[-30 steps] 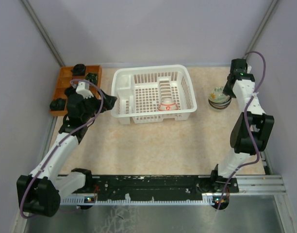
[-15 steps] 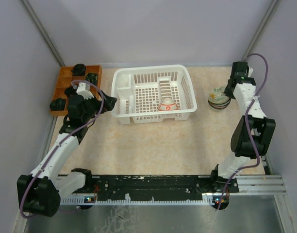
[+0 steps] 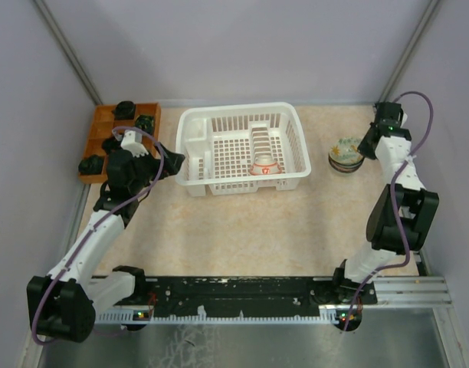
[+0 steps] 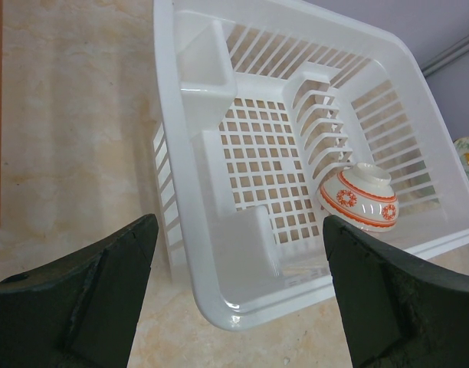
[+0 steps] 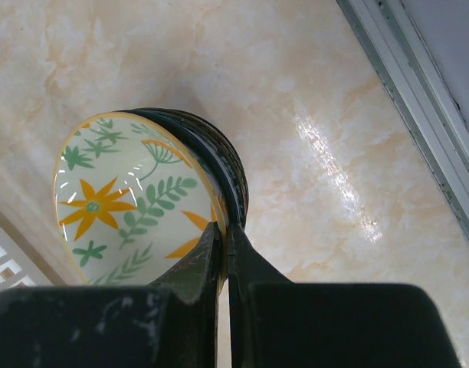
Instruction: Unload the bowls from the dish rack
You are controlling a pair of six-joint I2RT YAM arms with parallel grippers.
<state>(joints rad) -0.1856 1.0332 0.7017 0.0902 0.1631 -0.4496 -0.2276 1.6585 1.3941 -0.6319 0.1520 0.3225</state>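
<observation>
The white dish rack (image 3: 234, 110) stands at the middle back. One white bowl with red-orange marks (image 3: 264, 165) lies tilted against its dividers; it also shows in the left wrist view (image 4: 359, 199). My left gripper (image 3: 173, 165) is open and empty at the rack's near left corner (image 4: 219, 307), its own point (image 4: 238, 230) over the rim. My right gripper (image 3: 366, 146) is shut on the rim of a white bowl with orange flowers and green leaves (image 5: 119, 192). That bowl sits on a stack of dark-rimmed bowls (image 5: 223, 157) on the table right of the rack (image 3: 344, 153).
A brown wooden tray (image 3: 104, 130) with small dark lumps (image 3: 125, 109) lies at the left, behind my left arm. The enclosure's right rail (image 5: 418, 100) runs close beside the bowl stack. Beige tabletop (image 3: 242, 230) spreads in front of the rack.
My right wrist has turned a little, still at the bowl stack. The left arm and the rack have not moved.
</observation>
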